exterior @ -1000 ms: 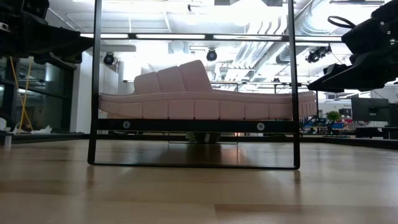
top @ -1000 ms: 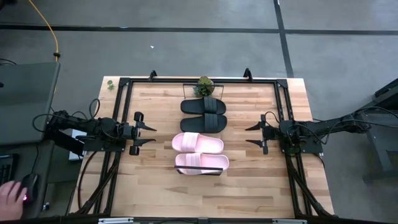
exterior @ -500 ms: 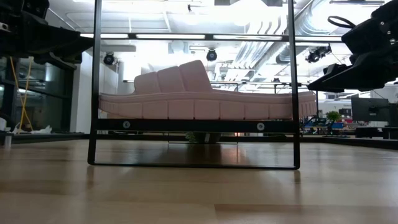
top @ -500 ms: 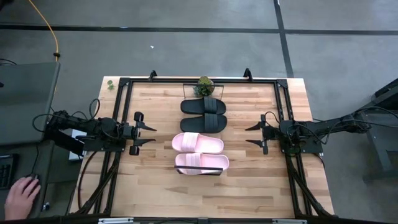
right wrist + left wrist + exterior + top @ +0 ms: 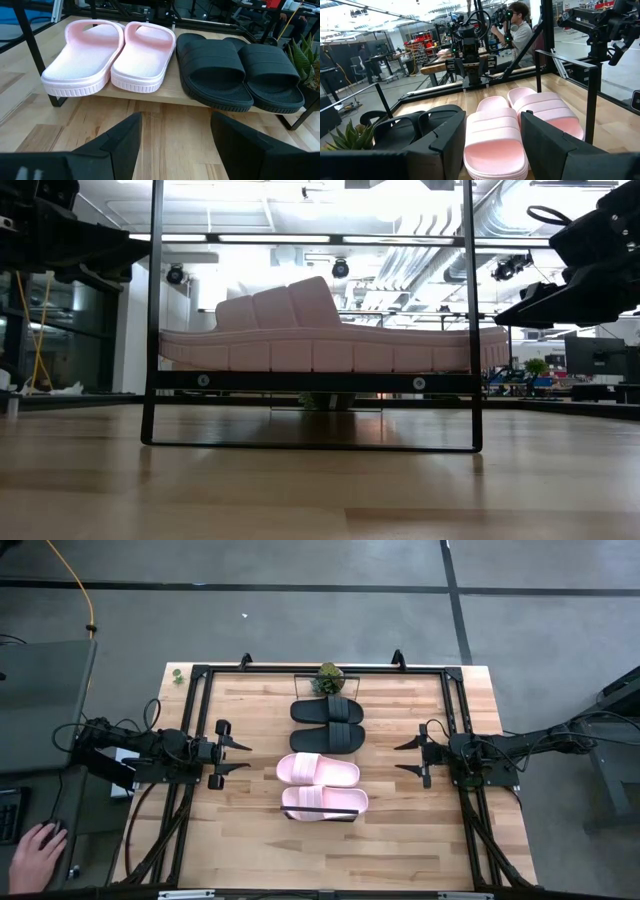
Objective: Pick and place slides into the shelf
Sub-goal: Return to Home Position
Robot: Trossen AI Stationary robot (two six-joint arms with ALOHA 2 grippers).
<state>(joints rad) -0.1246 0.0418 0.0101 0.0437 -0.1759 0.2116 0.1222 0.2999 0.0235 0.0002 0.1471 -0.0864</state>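
Plank tabletop point(image 5: 400, 830) fills the high view, where the shelf point(image 5: 167, 98) hides under its load. Only the right wrist view bares the board beneath, while the low view catches just one pink sole side-on. Four on it: two pink slides point(image 5: 318, 770), two black slides point(image 5: 326, 736), in a row. Left gripper point(image 5: 244, 755) and right gripper point(image 5: 399, 758) hang either side, jaws apart and empty, unmoved from a second ago. A person's hand point(image 5: 35, 852), off the table's left, has slid inward.

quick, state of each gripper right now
Left gripper: open, holding nothing.
Right gripper: open, holding nothing.
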